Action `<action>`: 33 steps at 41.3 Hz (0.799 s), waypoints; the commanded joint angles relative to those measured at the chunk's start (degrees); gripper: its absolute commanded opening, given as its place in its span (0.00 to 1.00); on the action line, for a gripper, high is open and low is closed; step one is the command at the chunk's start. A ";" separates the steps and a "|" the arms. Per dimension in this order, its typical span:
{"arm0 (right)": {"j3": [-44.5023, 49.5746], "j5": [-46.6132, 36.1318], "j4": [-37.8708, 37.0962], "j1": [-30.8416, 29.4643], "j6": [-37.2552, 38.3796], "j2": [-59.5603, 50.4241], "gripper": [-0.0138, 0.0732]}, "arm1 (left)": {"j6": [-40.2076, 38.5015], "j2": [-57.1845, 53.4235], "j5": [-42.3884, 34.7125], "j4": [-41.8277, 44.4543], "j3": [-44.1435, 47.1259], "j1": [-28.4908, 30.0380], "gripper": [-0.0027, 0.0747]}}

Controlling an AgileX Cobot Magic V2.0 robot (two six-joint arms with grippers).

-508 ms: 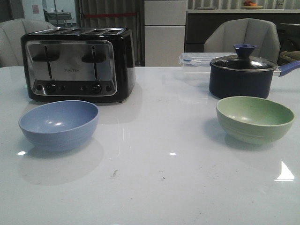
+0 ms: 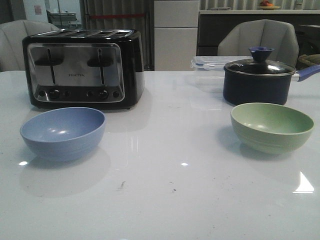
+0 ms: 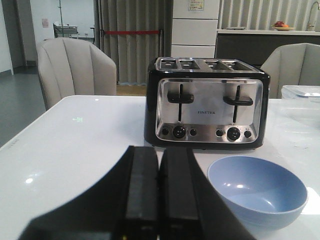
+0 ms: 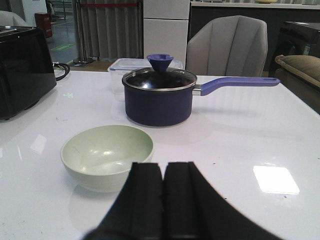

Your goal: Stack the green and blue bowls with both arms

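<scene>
On the table (image 2: 165,200) I counted one toaster (image 2: 82,67) marked FINETEK | one lidded saucepan (image 2: 257,77) | two bowls: blue bowl (image 2: 63,133) left, green bowl (image 2: 271,127) right, well apart | left gripper (image 3: 159,195) and right gripper (image 4: 164,197) both fingers pressed together, holding nothing.

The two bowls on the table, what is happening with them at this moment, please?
Nothing is being handled yet. The blue bowl stands on the white table in front of the toaster, and the green bowl stands apart on the other side, in front of the saucepan. The left gripper is shut and empty beside the blue bowl; the right gripper is shut and empty near the green one. The bowls are not stacked.
</scene>
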 commanded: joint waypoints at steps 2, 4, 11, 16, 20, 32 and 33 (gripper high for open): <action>-0.17 -5.35 -0.56 -0.33 -0.48 -1.05 0.22 | -0.44 -1.18 -5.19 -0.37 0.14 -0.26 0.15; -0.17 -5.61 -0.56 -0.33 -0.48 -1.05 0.22 | -0.44 -1.18 -5.19 -0.37 0.14 -0.26 0.15; -0.99 -7.04 -0.63 -0.33 -0.48 -1.05 0.22 | -0.44 -1.18 -8.11 -0.37 -0.67 -0.26 0.15; -4.98 -6.23 -0.63 -0.33 -0.48 -1.05 0.22 | -0.44 -1.06 -8.50 -0.37 -4.93 -0.26 0.15; -10.29 -3.72 -0.63 -0.33 -0.48 -0.96 0.22 | -0.44 -0.70 -7.01 -0.37 -10.34 -0.26 0.15; -28.42 5.86 -0.63 -0.33 -0.48 9.00 0.22 | -0.44 10.73 8.67 -0.37 -30.46 -0.26 0.15; -29.64 7.26 -0.63 -0.33 -0.48 10.64 0.22 | -0.44 12.34 10.35 -0.37 -31.70 -0.26 0.15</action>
